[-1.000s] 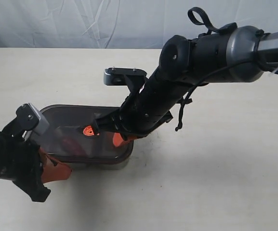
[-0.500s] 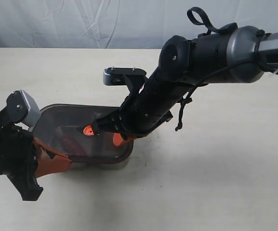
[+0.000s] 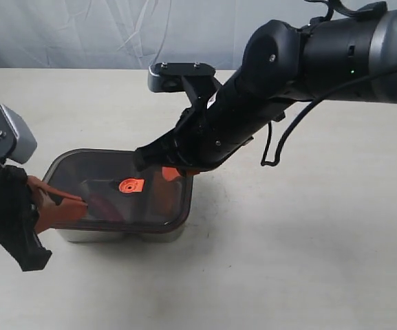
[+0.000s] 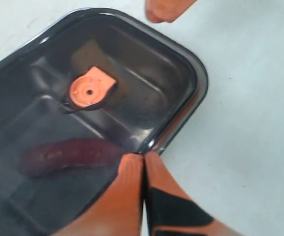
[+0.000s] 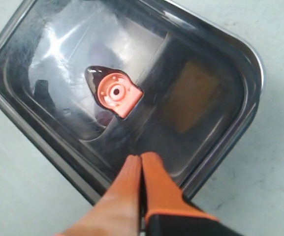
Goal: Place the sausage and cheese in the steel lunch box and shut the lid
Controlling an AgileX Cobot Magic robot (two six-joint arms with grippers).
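The steel lunch box (image 3: 158, 234) stands left of centre with the dark translucent lid (image 3: 109, 172) lying on it, orange valve tab (image 3: 129, 185) at the middle. Through the lid the red sausage (image 4: 68, 155) shows in one compartment and the yellow-orange cheese (image 5: 188, 96) in the other. My left gripper (image 3: 80, 201) is shut and empty, its tips (image 4: 144, 156) at the lid's left rim. My right gripper (image 3: 170, 172) is also shut and empty, its tips (image 5: 142, 157) over the lid's right part near the rim.
The box stands on a pale tabletop (image 3: 308, 261) with a white cloth backdrop (image 3: 115, 34) behind. The bulky right arm (image 3: 308, 62) reaches across above the table's middle. A fingertip of the right gripper (image 4: 166, 10) shows at the edge of the left wrist view.
My left gripper swung from beside the box's front-left corner up to the lid's left rim. My right arm rose, its tips lifting higher over the lid's right part.
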